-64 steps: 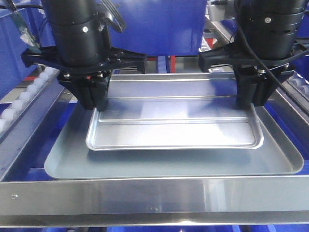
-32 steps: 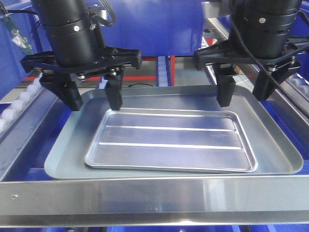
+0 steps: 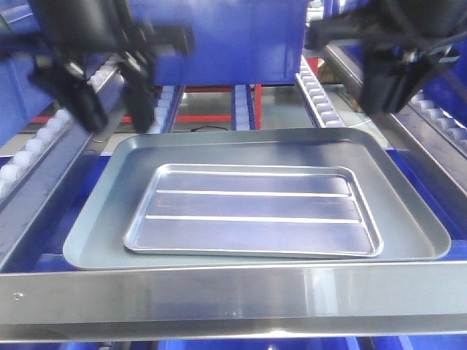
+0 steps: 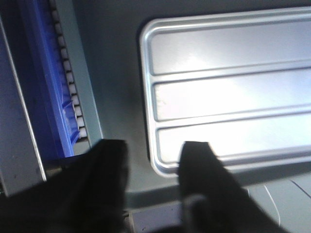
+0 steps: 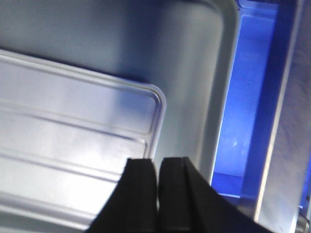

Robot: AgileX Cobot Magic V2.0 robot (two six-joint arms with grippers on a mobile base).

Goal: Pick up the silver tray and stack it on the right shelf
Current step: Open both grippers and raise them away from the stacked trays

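Above silver tray (image 3: 252, 211): arms now higher.

The front-facing view looked from just before the shelf (image 3: 233, 295), low and close, over its steel front bar and into the rack. The left wrist view looked steeply down past the left claw (image 4: 153, 167) onto one end of the silver tray (image 4: 228, 92). The right wrist view looked down past the right claw (image 5: 158, 177) at that tray's opposite corner and the grey tray (image 5: 214, 73) under it. All three views shared the silver tray.
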